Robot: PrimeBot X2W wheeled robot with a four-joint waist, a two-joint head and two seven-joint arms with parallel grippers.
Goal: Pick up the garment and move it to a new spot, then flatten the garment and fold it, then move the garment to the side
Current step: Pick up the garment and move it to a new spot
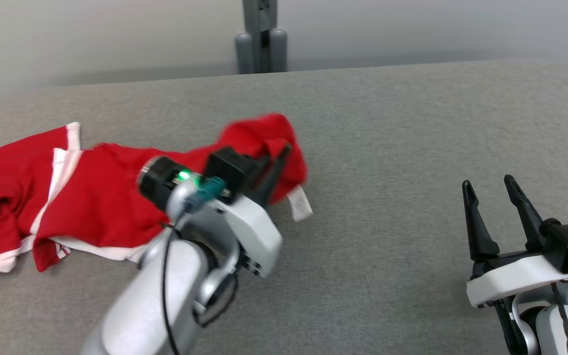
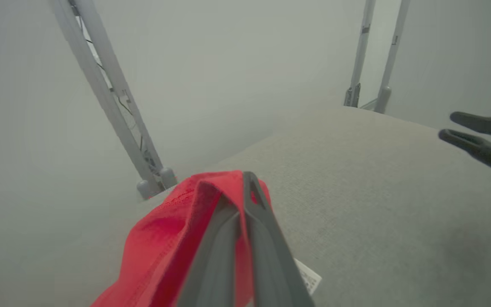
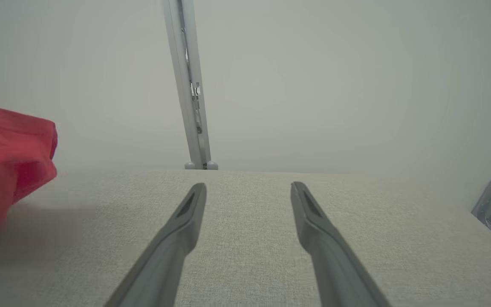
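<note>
- garment [image 1: 91, 197]: red w/ white trim, lies crumpled on the left half of the grey table top [image 1: 412, 123]. white lettering on its far-left fold, too small to read.
- garment's right end is bunched into a hump and raised off the surface; the rest lies on the table top.
- left gripper [image 1: 284, 150]: fingers together, clamped on that raised right end of the garment. in left wrist view the two fingers meet at the tip w/ red cloth draped over and beside them.
- label [image 1: 300, 203]: small white tag hangs from the lifted edge, just below and to the right of the left gripper. can't tell whether its lower end touches the table top.
- right gripper [image 1: 488, 182]: fingers apart, holding nothing, at lower right of head view, well apart from the garment.
- right wrist view: bare grey surface under and between the fingers. garment's lifted end sits at that view's left edge, w/ the label at its lower side.
- left wrist view: right gripper's two fingertips come in from the right edge, above the table top, apart from the cloth.
- post [image 1: 262, 34]: grey upright w/ two round feet, beyond the far edge of the table top, approx. centre; pale wall behind.
- left arm [image 1: 165, 286]: blurred in head view; green light [image 1: 184, 175] lit at the wrist.
</note>
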